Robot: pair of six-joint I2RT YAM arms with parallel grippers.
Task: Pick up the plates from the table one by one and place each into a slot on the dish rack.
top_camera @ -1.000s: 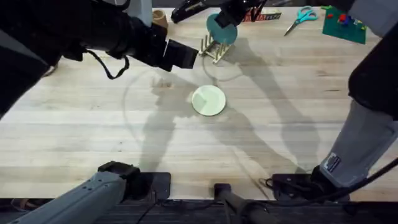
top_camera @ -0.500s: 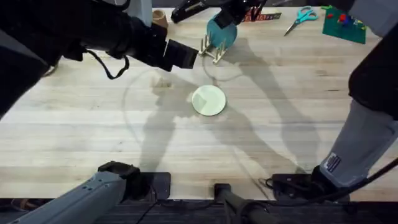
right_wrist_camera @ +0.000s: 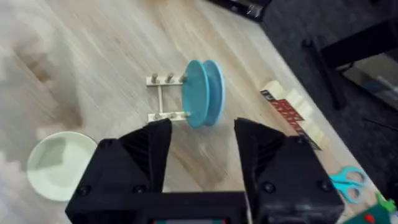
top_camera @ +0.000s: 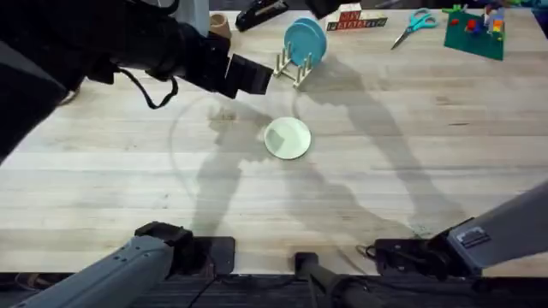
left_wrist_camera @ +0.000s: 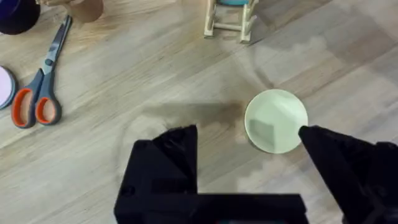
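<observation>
Two sky-blue plates stand on edge between the pegs of the small wooden dish rack at the back middle of the table. Both rims show in the right wrist view. My right gripper hangs open above the rack, holding nothing. The cream-yellow plate lies flat mid-table. High above it, my left gripper is open, and the plate shows between its fingers. That gripper is the dark block overhead.
Teal scissors, a green board with bricks and a red-and-white box lie along the back edge. Orange-handled scissors lie left of the cream plate. A cardboard tube stands near the rack.
My right gripper let go of a blue plate in the rack and rose away from it. The right arm swung out of the right side. The left arm stayed put.
</observation>
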